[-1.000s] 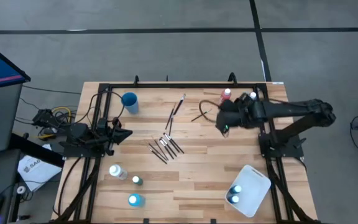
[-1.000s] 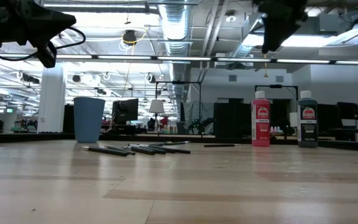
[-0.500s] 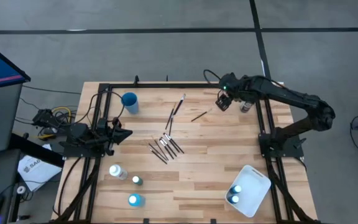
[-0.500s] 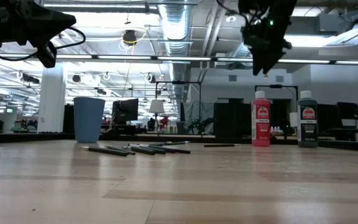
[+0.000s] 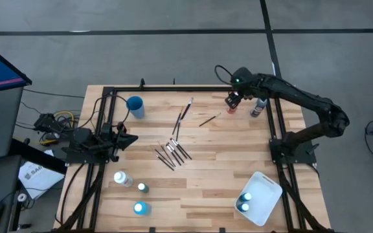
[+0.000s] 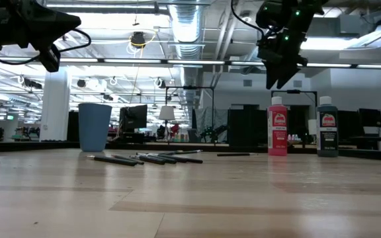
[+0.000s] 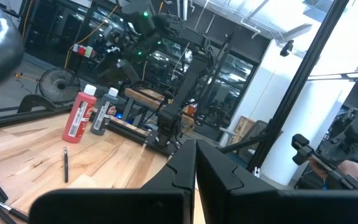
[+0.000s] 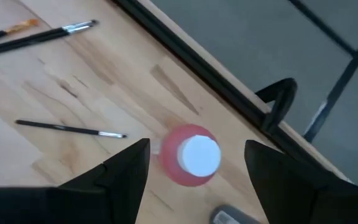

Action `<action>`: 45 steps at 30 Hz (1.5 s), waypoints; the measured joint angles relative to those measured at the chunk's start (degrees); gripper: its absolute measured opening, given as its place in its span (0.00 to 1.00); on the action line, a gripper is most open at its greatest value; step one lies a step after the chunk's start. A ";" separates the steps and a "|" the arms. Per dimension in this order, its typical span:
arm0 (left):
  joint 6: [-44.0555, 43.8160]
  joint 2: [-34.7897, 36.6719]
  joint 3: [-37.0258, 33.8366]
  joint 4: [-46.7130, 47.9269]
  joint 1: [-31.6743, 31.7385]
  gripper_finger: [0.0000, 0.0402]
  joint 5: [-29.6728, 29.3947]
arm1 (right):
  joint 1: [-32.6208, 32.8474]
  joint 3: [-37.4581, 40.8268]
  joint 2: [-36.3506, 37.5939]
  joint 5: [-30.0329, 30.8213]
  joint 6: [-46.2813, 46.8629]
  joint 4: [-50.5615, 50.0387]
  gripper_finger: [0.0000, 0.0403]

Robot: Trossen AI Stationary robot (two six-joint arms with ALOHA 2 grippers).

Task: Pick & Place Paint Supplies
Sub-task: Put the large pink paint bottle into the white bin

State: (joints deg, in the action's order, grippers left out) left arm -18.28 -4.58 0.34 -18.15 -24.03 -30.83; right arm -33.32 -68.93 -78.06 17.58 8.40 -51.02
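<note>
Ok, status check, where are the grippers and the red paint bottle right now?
Right gripper open, poised above the red bottle, not gripping. Left gripper shut, parked at table's left edge. Red bottle upright near the far edge, dark bottle beside it, apart.

The desk is pale wood with darker grain streaks. A red bottle has a white cap; beside it stands a black bottle. The cup is blue, the tray white. The brushes have dark handles.
</note>
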 joint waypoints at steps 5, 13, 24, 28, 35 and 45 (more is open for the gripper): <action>0.02 0.00 0.00 0.02 0.00 0.01 0.02 | -0.91 0.00 -0.02 0.24 -1.22 0.45 0.63; 0.02 0.00 0.00 -0.01 0.00 0.01 0.02 | -2.28 5.21 -0.11 0.18 -1.53 2.76 0.63; 0.00 0.00 0.01 -0.11 0.00 0.01 0.00 | -2.99 8.22 -0.05 -1.28 -2.40 8.07 0.63; 0.00 0.02 0.02 -0.18 0.00 0.01 0.02 | -3.22 8.22 -0.04 -1.27 -2.48 7.66 0.63; 0.00 0.01 0.01 -0.34 0.00 0.01 0.00 | -3.23 8.22 -0.04 -1.26 -3.10 8.03 0.57; 0.02 0.02 0.00 -0.40 0.00 0.01 0.00 | -3.60 8.22 -0.04 -2.19 -4.35 8.14 0.39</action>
State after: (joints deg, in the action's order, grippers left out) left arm -18.26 -4.56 0.34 -18.55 -24.03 -30.83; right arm -36.93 -60.71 -78.11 15.39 4.05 -42.87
